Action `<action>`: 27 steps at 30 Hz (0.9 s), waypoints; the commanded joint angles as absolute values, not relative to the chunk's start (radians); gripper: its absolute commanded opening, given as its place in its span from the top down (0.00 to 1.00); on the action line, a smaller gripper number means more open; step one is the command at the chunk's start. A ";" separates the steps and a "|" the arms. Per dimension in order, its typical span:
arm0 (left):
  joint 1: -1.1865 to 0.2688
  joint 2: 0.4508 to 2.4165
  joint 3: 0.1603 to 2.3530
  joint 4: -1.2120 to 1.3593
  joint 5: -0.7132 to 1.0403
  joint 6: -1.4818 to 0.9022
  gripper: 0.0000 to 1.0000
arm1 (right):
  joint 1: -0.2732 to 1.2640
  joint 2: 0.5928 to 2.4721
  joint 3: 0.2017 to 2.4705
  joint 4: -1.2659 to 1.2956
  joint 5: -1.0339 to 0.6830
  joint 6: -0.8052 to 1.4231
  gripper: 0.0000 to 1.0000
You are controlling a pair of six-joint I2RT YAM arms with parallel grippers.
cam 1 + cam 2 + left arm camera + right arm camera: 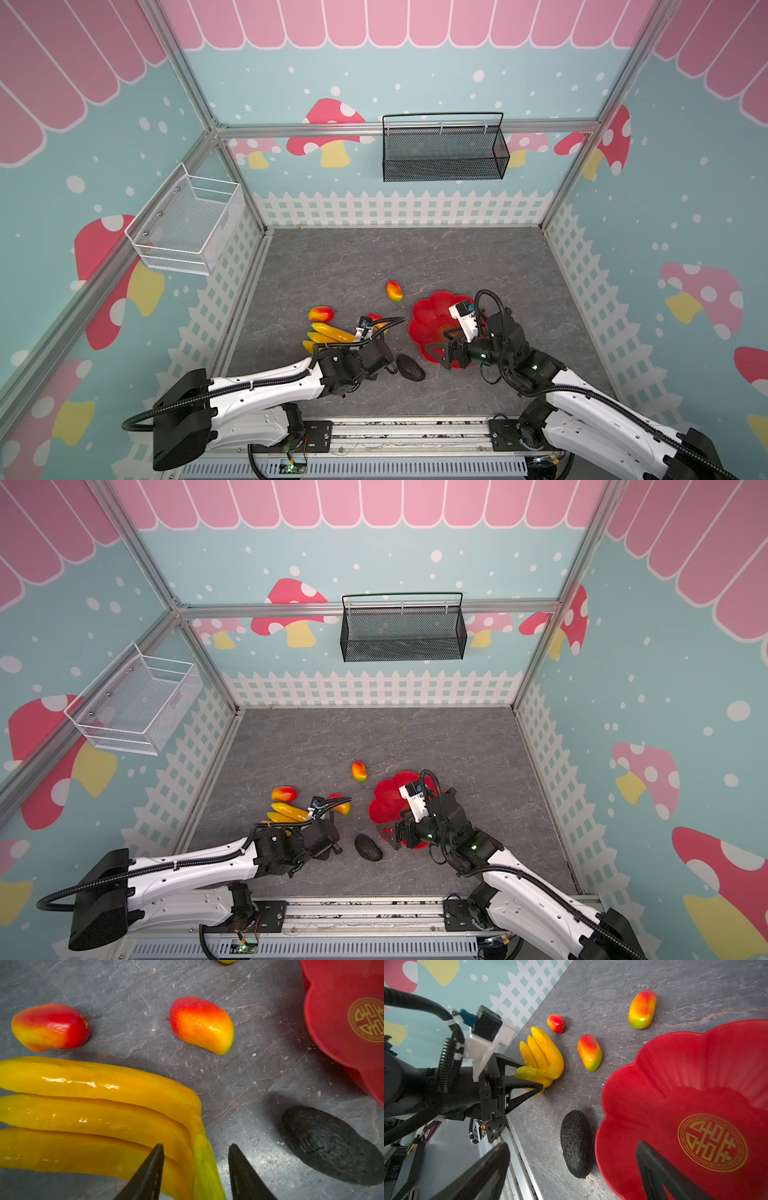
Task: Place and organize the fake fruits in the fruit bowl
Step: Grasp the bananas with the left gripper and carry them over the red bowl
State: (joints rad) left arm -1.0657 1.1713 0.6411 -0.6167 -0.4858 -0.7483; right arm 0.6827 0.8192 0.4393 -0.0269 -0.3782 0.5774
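Observation:
The yellow banana bunch (332, 332) (93, 1109) lies at the front left of the grey floor. My left gripper (195, 1145) (532, 1075) is open, one jaw on each side of the bunch's green stem (204, 1167), with a gap on one side. Three mangoes (394, 291) (321, 314) (201, 1024) lie around the bunch. The dark avocado (410, 368) (576, 1142) rests beside the red flower-shaped fruit bowl (428, 316) (675, 1084), which holds nothing. My right gripper (436, 357) (573, 1145) hangs wide open over the bowl's near-left rim and the avocado.
A black wire basket (444, 153) hangs on the back wall and a white one (187, 224) on the left wall. The metal rail (395, 428) runs along the front edge. Bare grey floor (415, 257) stretches behind the fruits.

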 commanded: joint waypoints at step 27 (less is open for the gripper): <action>-1.114 1.225 1.027 -0.772 -0.390 -0.646 0.95 | 0.521 0.684 0.419 -0.182 -0.397 0.724 0.02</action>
